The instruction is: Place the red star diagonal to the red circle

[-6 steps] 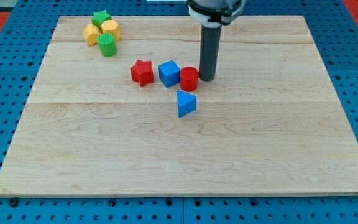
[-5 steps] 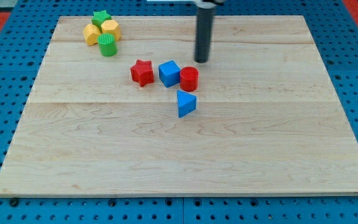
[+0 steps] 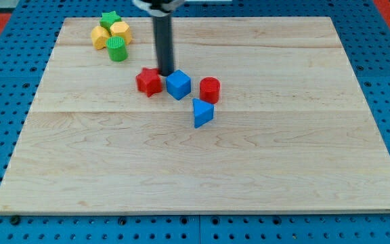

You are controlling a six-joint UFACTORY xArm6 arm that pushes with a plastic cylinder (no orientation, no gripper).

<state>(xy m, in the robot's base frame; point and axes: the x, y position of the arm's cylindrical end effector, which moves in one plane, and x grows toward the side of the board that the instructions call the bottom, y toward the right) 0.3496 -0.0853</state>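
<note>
Two smooth red blocks, star [image 3: 149, 81] and circle [image 3: 210, 89], on pale wood-grain board [image 3: 249, 169]; hand in view.

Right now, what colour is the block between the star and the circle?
Blue: the blue cube, clearest in the camera view.

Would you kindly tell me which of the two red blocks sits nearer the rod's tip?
The red star, just left of my tip; the red circle lies beyond the blue cube.
</note>
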